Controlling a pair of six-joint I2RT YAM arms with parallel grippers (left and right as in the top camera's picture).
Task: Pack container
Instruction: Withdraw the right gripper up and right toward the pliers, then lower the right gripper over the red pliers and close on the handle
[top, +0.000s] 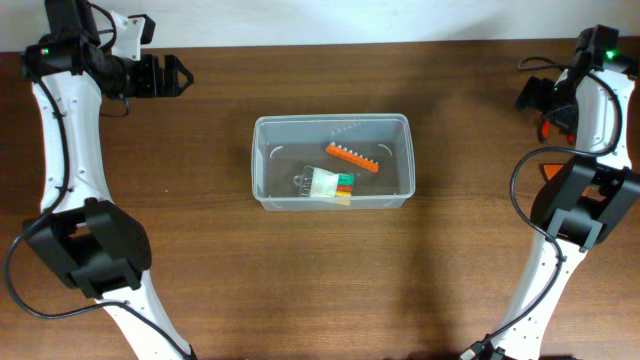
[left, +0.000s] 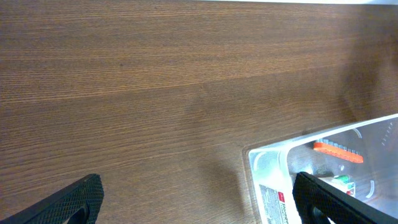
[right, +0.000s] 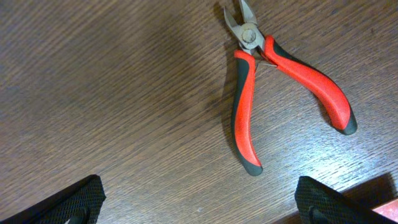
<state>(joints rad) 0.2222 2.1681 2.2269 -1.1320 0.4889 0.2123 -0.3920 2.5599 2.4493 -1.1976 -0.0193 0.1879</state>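
Container (top: 330, 120) holds an orange strip (top: 352, 158) and small items (top: 330, 183); pliers (right: 273, 81) lie unpacked on tabletop (right: 93, 93); left hand (left: 199, 202) and right hand (right: 199, 199) gape empty.

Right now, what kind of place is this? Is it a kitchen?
Not a kitchen, more likely a robot workbench or lab. Two white robot arms stand at a brown wooden table, a clear plastic container holds small items, and red-handled pliers lie on the wood.
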